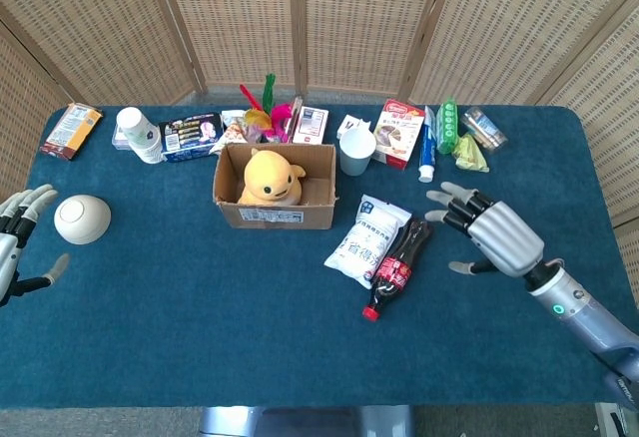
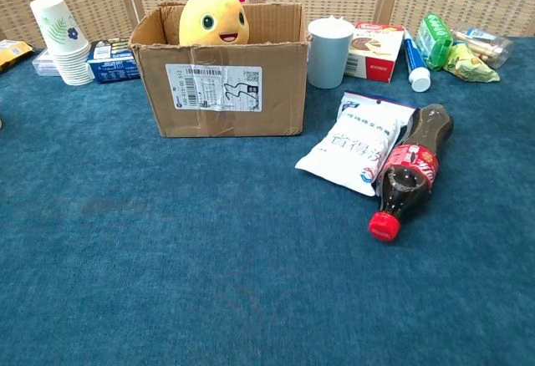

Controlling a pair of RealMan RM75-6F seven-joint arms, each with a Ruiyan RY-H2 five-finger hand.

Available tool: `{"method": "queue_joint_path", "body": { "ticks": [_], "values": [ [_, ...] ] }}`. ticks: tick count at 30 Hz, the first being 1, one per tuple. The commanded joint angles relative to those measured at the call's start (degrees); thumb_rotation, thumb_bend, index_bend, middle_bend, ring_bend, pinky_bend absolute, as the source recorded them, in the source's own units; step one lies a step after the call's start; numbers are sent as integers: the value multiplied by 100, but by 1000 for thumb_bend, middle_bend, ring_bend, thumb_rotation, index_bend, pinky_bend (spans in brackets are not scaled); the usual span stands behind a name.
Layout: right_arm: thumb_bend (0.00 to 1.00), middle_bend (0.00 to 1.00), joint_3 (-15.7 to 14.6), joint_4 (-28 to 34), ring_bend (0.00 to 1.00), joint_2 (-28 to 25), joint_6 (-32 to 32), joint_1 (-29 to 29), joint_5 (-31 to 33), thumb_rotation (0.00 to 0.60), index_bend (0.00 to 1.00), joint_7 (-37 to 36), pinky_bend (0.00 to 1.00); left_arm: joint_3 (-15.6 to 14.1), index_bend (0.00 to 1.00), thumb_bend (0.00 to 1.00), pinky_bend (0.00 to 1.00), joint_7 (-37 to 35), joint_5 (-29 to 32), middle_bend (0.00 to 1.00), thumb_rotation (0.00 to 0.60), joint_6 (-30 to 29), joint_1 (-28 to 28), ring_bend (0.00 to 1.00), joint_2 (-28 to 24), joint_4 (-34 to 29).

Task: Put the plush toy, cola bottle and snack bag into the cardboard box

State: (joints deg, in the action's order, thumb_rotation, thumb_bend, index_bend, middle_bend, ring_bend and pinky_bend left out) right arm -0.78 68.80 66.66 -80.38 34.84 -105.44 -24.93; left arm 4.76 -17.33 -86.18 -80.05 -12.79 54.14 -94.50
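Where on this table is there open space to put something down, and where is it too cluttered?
The near strip of blue table in front of the cardboard box is bare, and so is the stretch between the box and the white bowl. The far edge is crowded, and the snack bag and cola bottle lie together.

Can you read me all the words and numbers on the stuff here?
Snack bag: large Chinese characters, too blurred to quote surely.
Cola bottle: red label, script unreadable.
Cardboard box: white sticker with barcode, print too small.
Packets behind: all too small or blurred.
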Motion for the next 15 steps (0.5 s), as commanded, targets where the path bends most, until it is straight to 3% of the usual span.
{"method": "queue_joint_path", "body": {
  "ticks": [1, 8, 15],
  "values": [
    [191, 171, -236, -448, 104, 230, 211, 75, -277, 600, 261, 102, 266, -4, 0, 420, 88, 2, -7, 0, 600, 8, -3, 0, 1, -7],
    [255, 166, -411, -847, 104, 650, 853, 476, -622, 600, 246, 799, 279, -7, 0, 419, 88, 33, -6, 0, 600, 34, -14, 0, 0, -16],
    [289, 139, -413, -779, 87, 1037, 1625, 785, -557, 600, 210, 1555, 284, -11, 0, 421, 90, 5, 0, 0, 600, 51, -14, 0, -1, -1]
  ]
}}
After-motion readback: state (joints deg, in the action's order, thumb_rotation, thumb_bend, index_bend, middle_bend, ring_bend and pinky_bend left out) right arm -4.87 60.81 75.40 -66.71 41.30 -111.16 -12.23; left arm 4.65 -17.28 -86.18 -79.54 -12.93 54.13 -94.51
